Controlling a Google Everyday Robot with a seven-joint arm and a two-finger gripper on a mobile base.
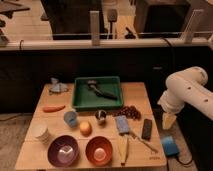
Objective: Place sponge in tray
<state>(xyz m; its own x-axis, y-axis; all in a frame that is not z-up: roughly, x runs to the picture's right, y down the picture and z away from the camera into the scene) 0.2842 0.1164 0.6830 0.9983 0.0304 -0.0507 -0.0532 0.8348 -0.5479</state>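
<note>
A blue-grey rectangular sponge [121, 124] lies flat on the wooden table [140, 157], right of the middle. The green tray [81, 102] stands at the back middle of the table with a dark utensil [101, 90] lying in it. My gripper [168, 120] hangs from the white arm [187, 90] just off the table's right edge. It is to the right of the sponge, apart from it, and holds nothing that I can see.
On the table are a carrot [53, 108], a grey-blue cloth [57, 87], a blue cup [71, 118], an orange [85, 128], grapes [131, 112], a black block [147, 128], two bowls [63, 150] and a knife [123, 148]. A blue object [169, 146] lies beyond the right edge.
</note>
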